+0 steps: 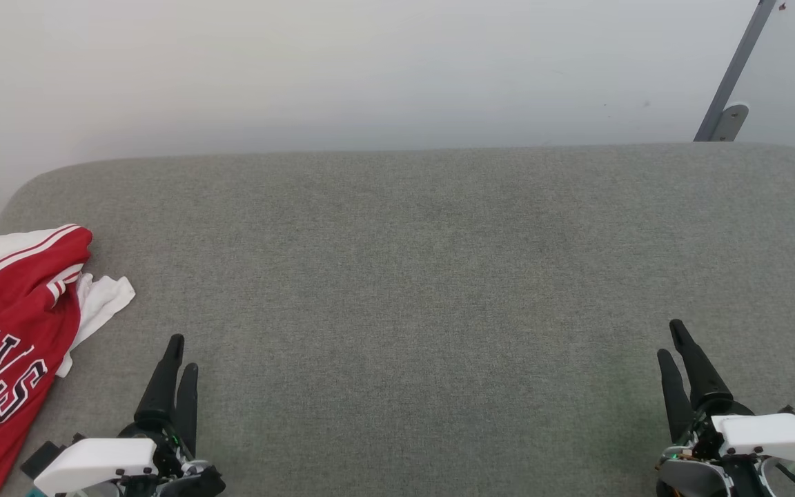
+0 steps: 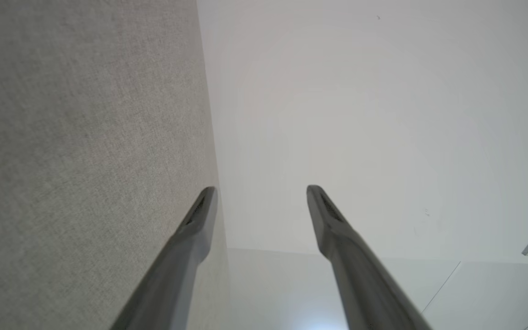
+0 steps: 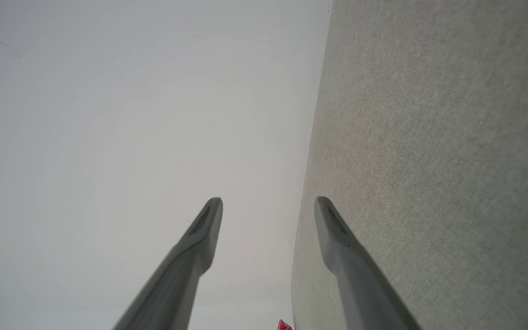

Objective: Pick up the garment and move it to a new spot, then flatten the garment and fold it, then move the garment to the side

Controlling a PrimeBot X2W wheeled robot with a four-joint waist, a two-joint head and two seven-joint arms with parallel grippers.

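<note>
Two empty, wide-open tools: left gripper (image 1: 184,352), right gripper (image 1: 669,338). Left gripper should pinch the crumpled red-and-white jersey garment (image 1: 11,324) just beside it.

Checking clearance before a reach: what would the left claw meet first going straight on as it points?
The way looks free: the left claw points across the grey cushion toward the white wall, likely first, though depth is unclear. The garment lies aside.
</note>
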